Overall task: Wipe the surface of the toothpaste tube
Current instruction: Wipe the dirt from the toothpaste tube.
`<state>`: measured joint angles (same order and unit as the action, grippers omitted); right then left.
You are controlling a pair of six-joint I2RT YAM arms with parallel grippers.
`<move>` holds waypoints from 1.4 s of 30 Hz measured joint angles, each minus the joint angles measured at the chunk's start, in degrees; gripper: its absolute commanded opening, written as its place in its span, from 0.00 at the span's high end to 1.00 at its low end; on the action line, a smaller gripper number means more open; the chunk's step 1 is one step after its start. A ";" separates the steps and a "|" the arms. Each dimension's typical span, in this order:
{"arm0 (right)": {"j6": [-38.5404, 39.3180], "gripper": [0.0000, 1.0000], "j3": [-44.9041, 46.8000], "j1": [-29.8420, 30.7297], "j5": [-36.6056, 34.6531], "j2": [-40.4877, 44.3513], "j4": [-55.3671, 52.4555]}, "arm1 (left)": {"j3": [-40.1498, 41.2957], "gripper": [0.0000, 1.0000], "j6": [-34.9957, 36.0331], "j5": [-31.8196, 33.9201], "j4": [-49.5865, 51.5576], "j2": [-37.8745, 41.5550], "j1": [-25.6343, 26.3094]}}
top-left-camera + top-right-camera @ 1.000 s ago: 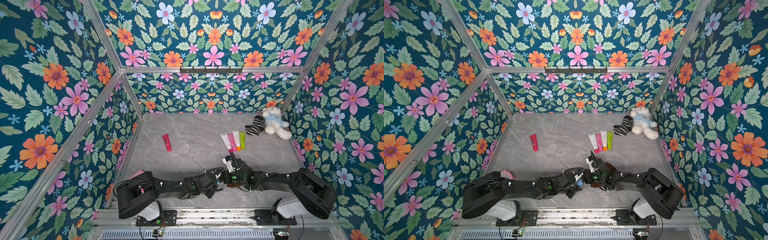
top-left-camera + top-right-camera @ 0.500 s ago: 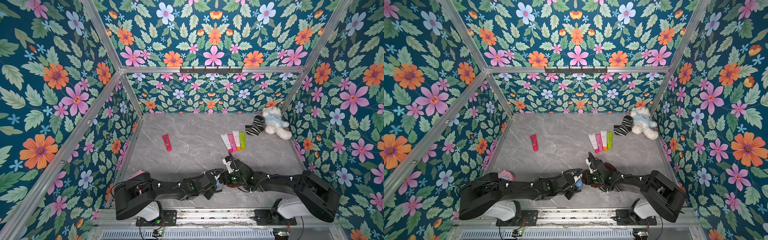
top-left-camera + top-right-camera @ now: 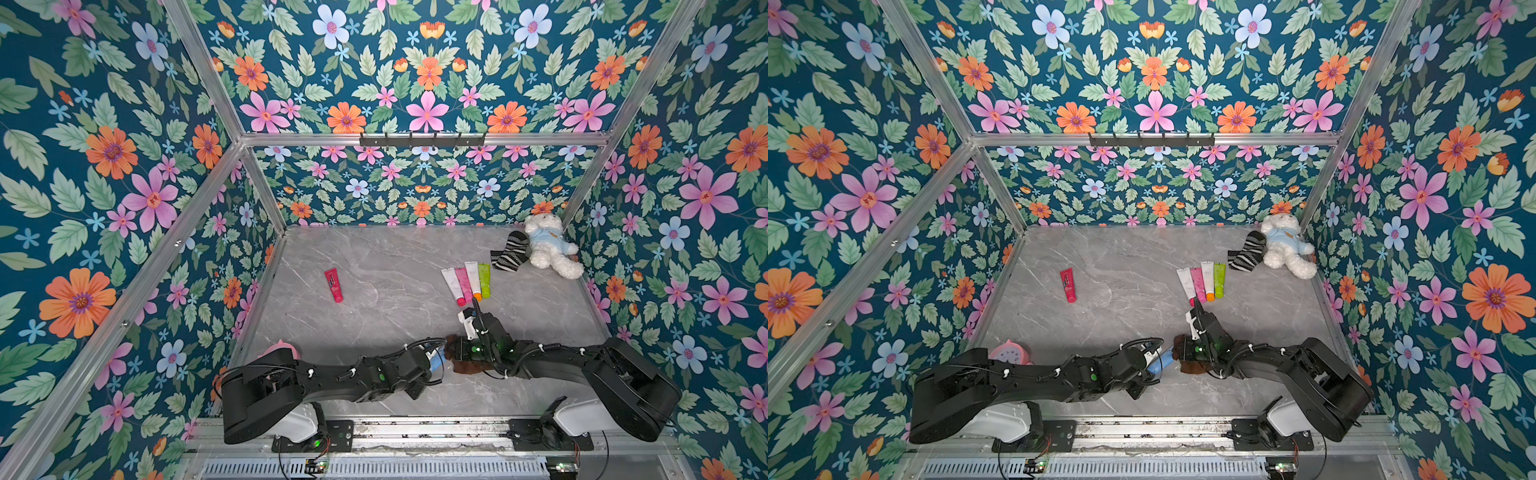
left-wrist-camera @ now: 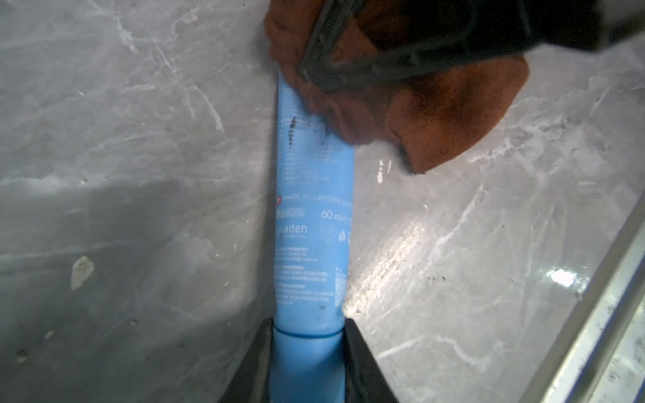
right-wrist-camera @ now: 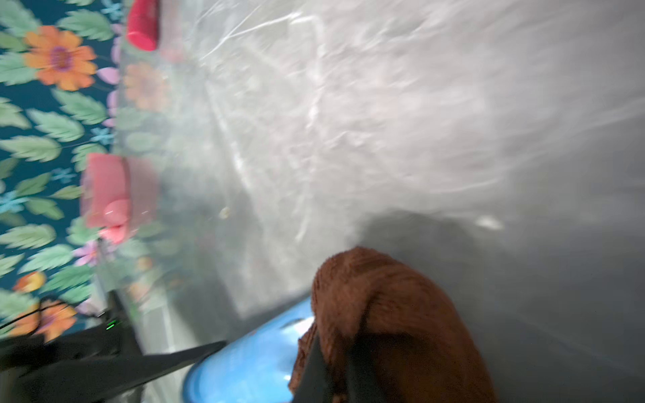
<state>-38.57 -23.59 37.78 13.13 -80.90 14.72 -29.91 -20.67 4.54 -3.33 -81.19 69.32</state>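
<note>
In the left wrist view a light blue toothpaste tube lies along the grey marble table. My left gripper is shut on its cap end, one black finger on each side. A brown cloth lies bunched over the tube's far end, pinched by the black fingers of the other arm. In the right wrist view my right gripper is shut on the cloth, and the tube shows just beside it. In both top views the arms meet near the front edge, with the tube and cloth between them.
A red tube lies at mid-left. Several coloured tubes lie in a row just behind the right arm. A striped sock and a white teddy sit in the back right corner. A pink clock stands at the front left wall.
The left arm's rear links have shifted a little to the left. The left gripper stays at nearly the same spot, the right gripper has moved a little to the right, and the right wrist view is blurred by motion.
</note>
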 measured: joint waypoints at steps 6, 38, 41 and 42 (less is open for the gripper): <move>1.77 1.00 -1.62 4.35 -3.63 3.74 -7.15 | -0.13 1.00 -0.09 0.98 0.72 -0.68 0.04; 2.43 1.00 -8.02 6.19 5.07 -9.22 3.30 | -3.34 1.00 -2.93 14.86 3.32 -5.16 6.23; 2.12 1.00 -5.88 3.30 6.88 -8.52 5.09 | -3.37 1.00 -2.12 15.74 3.17 -5.22 6.84; 2.14 1.00 -5.49 2.45 6.43 -7.87 4.72 | -3.41 1.00 -1.90 16.06 3.15 -5.25 6.97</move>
<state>-36.42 -29.08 40.23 19.55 -88.77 19.44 -33.32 -22.57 20.60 -0.19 -86.43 76.29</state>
